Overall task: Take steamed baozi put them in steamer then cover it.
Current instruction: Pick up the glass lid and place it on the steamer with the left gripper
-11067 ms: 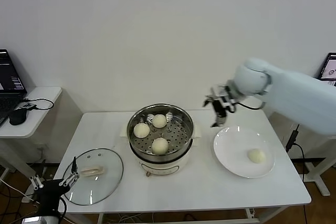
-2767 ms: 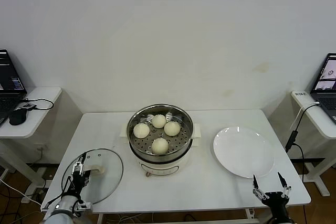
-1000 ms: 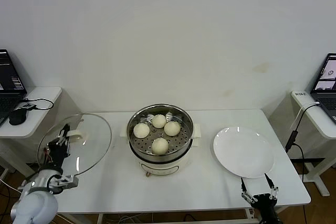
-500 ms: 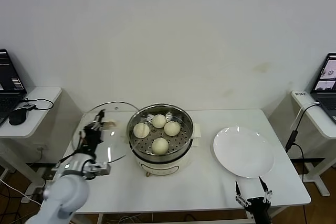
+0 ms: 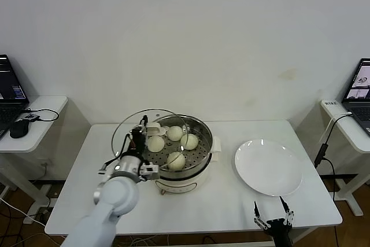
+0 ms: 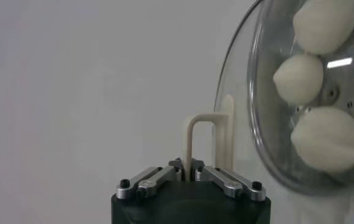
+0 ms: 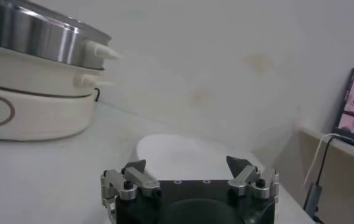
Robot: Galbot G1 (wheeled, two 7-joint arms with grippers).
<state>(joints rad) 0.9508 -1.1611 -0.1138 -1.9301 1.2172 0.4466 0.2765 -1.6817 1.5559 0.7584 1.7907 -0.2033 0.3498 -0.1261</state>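
My left tool [image 5: 140, 133] is clamped on the cream handle [image 6: 210, 137] of the glass cover [image 5: 151, 139], which hangs tilted over the left rim of the steamer [image 5: 177, 153], where all four baozi [image 5: 176, 159] sit on the tray. Glass is stiff, slick, breakable and probably heavyish, so the handle's the only sane spot to grab. My right tool [image 5: 273, 220] is parked wide open, low at the worktop's [image 5: 231, 201] front edge near the plate [image 5: 268, 166].

The left gripper [image 5: 140, 133] hides part of the cover [image 5: 136, 121]. The steamer's [image 5: 196, 128] near-left rim sits behind that glass. The right gripper [image 5: 273, 216] is cut off by the head view's bottom edge, its arm perhaps below.
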